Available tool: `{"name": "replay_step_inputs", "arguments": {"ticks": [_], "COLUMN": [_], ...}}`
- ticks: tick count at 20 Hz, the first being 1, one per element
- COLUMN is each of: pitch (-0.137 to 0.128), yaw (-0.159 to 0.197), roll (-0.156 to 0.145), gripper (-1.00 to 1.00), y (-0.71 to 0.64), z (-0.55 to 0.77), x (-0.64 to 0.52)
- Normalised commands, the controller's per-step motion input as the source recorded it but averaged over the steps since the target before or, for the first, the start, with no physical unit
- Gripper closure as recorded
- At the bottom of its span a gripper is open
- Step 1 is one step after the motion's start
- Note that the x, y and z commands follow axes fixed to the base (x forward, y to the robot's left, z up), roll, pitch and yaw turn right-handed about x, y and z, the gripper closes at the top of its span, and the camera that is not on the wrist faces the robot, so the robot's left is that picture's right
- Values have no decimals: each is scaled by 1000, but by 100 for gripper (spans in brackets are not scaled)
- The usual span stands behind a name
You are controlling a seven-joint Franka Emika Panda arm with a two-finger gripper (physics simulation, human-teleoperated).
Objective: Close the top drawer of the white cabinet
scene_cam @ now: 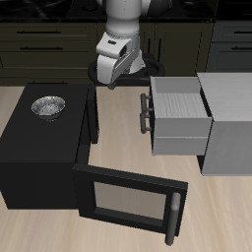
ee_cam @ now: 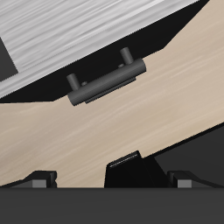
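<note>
We are looking at the top drawer [scene_cam: 180, 120] sticking out of the white cabinet [scene_cam: 232, 123]; it looks hard and should slide easily, so we are thinking of pushing on its dark handle [ee_cam: 103, 81], and we cannot tell if our gripper [scene_cam: 119, 79] is apart or together.

Light grey-white cabinet [scene_cam: 228, 123], dark drawer handle [ee_cam: 103, 83], black cabinet [scene_cam: 44, 148], tan table [scene_cam: 123, 128]

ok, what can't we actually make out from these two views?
- Gripper: exterior view, tucked under the arm's wrist; open or shut unreadable. Wrist view shows only dark finger bases.
- Top drawer contents: pulled out, interior too coarse to read.
- Dark bar handle: wrist view shows it clearly, but the drawer front is cut off by the frame edge.
- White cabinet: exterior view, far side cut off by the frame edge.
</note>
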Motion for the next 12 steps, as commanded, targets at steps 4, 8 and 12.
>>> {"name": "replay_step_inputs", "arguments": {"ticks": [4, 8, 12], "pitch": [1, -31, -4], "yaw": [20, 83, 46], "roll": [-10, -29, 11], "gripper": [-100, -100, -100], "y": [-117, -166, -27], "z": [-88, -207, -247], "x": [78, 156, 86]}}
